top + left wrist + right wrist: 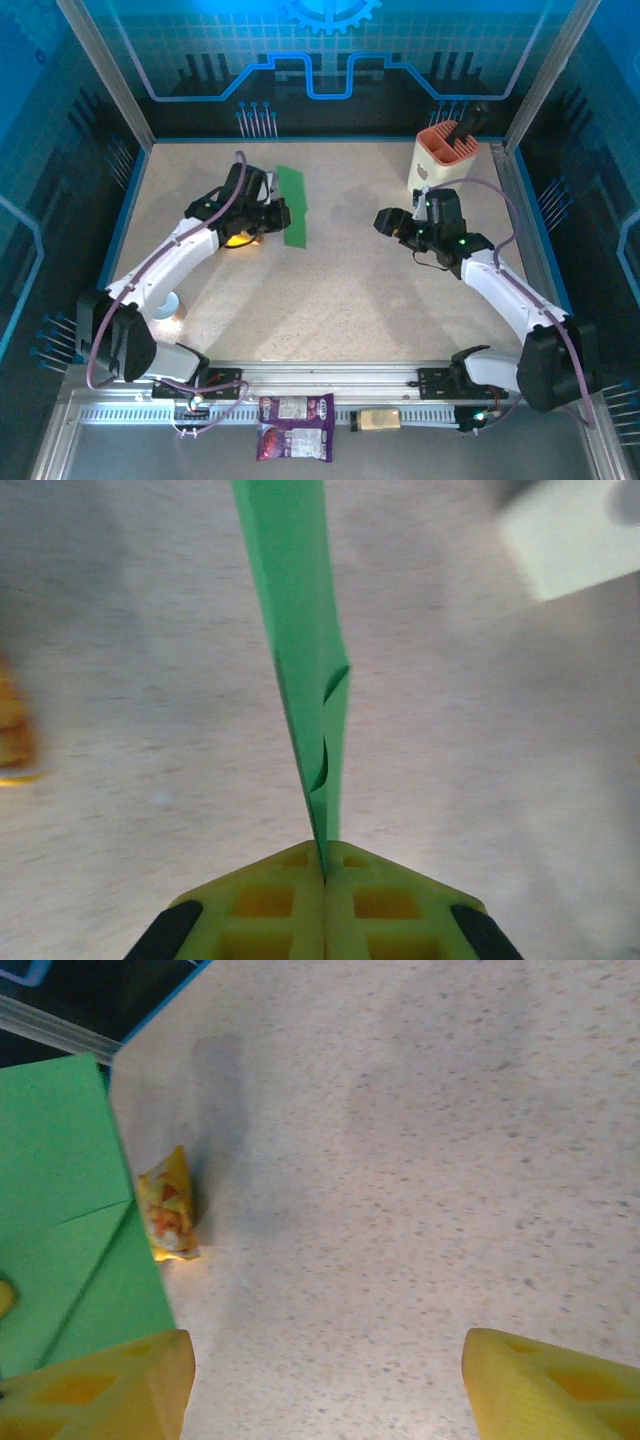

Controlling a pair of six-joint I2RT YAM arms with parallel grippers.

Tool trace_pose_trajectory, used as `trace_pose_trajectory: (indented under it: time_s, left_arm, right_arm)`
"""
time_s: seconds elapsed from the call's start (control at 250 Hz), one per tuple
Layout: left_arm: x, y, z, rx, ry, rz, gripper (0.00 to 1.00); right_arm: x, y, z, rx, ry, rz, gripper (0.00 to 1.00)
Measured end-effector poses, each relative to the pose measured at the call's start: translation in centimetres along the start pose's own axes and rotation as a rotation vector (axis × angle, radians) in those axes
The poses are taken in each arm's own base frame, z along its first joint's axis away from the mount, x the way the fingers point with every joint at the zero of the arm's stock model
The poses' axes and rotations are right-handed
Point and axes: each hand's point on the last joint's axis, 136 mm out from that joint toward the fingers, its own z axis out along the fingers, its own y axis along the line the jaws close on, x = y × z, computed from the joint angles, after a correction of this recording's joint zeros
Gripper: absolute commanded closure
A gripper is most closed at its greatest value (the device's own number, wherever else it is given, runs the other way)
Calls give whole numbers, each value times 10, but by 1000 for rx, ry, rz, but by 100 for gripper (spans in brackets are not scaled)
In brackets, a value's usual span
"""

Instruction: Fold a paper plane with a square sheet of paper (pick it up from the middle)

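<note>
The green sheet of paper (294, 205), folded and creased, stands on edge above the table at the back left. My left gripper (272, 212) is shut on its near edge. In the left wrist view the paper (300, 670) runs straight up from between my closed yellow fingers (265, 905) as a thin double layer. My right gripper (385, 222) hangs open over the middle right of the table, apart from the paper. In the right wrist view the green paper (60, 1210) shows its broad creased face at the left, past the wide-apart fingertips (110, 1385).
A yellow snack packet (238, 239) lies under the left arm, seen too as the snack packet (168, 1210) in the right wrist view. An orange-and-white holder (444, 160) stands at the back right. A purple packet (295, 425) and a small tan bar (378, 419) lie on the front rail.
</note>
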Motion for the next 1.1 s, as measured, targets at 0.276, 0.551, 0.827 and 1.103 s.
trace_pose_trajectory:
  time_s: [0.276,0.551,0.827,1.103]
  left_arm:
    - [19,18,21,-467,114,287,93]
    - [53,5,72,-635,231,458,93]
    - [87,-23,114,-550,308,414,82]
    - [121,-62,142,-227,398,270,65]
  right_arm:
    - [-1,-26,-7,122,-22,19,27]
    - [-9,-40,-22,183,-66,42,27]
    - [-13,-47,-33,217,-98,52,27]
    - [-7,-46,-30,183,-77,65,29]
